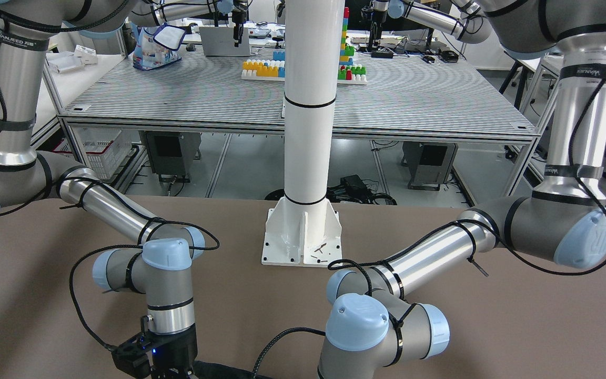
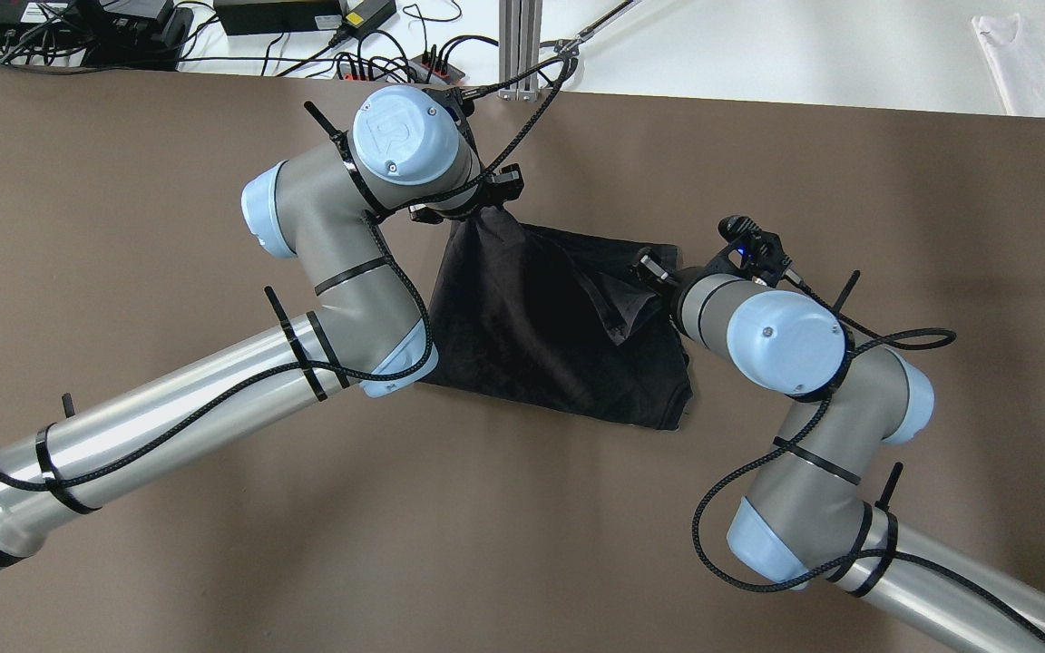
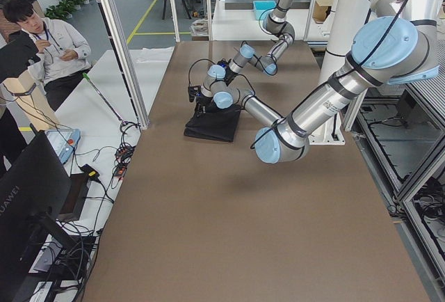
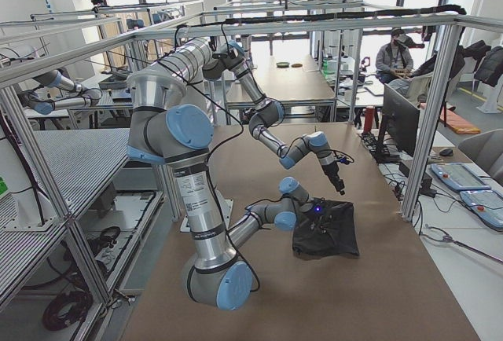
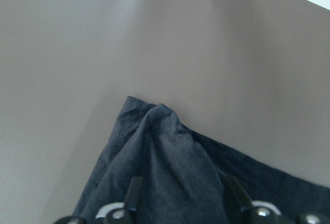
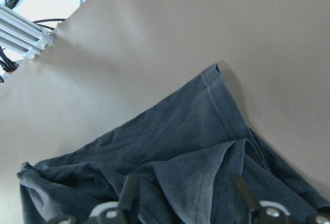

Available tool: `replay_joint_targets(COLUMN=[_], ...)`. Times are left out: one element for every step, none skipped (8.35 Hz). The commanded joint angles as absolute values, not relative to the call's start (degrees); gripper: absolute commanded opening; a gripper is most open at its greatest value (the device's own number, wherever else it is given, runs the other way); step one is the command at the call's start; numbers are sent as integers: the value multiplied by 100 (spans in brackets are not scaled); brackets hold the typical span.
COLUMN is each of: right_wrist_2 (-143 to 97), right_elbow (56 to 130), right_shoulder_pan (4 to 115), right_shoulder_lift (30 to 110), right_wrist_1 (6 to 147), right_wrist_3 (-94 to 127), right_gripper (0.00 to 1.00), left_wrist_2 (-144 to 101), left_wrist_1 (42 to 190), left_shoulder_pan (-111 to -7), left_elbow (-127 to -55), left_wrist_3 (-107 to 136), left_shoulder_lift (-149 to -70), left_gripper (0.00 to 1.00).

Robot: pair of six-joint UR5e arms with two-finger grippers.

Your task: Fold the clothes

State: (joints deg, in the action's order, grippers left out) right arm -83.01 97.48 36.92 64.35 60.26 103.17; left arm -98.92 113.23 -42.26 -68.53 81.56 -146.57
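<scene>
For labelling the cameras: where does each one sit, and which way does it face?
Front-facing: across the table, facing the white pole; both arms show.
Overhead: from behind, looking down at the black cloth; both arms.
Exterior left: table's left end; left arm near.
Exterior right: opposite end; right arm near.
Left wrist: above the cloth; left gripper at bottom.
Right wrist: likewise; right gripper.
Both side views share the cloth.

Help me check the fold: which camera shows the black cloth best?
Overhead exterior: nearly the whole black cloth shows, large and from above. Side views show it small; wrist views catch only parts; front-facing, barely a sliver at the bottom edge.
</scene>
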Motion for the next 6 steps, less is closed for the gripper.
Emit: replay_joint_targets(right_wrist_2=[-8473, -8455, -8272, -7844, -7457, -7305], right_elbow=[10204, 10178, 10178, 10152, 9969, 9601], right_shoulder_pan=[3736, 3579, 3325, 3131, 3077, 3059], right_shoulder_lift=[6714, 6715, 6715, 6706, 6610, 6374], right_wrist_1=[6038, 6038, 6038, 6047, 6038, 6038], right_wrist_3=[10833, 11376, 11747, 11968, 11988, 11980], right_gripper=[73, 72, 68, 63, 62, 62], left_wrist_2=[-9931, -9932, -9932, -9932, -9932, -9932], left_wrist_1=[11329, 11338, 11338, 11338, 11338, 11338], left_shoulder_pan=[-4236, -4236, -4245, -4245, -4245, -4245], left_elbow=[-7005, -7014, -7014, -7014, -7014, -7014], left_wrist_3=[8139, 8130, 8139, 8130, 8130, 8130], left_shoulder_lift=[-14608, -14607, -14607, -14607, -14607, -14607], left_gripper=[100, 100, 100, 100, 100, 100])
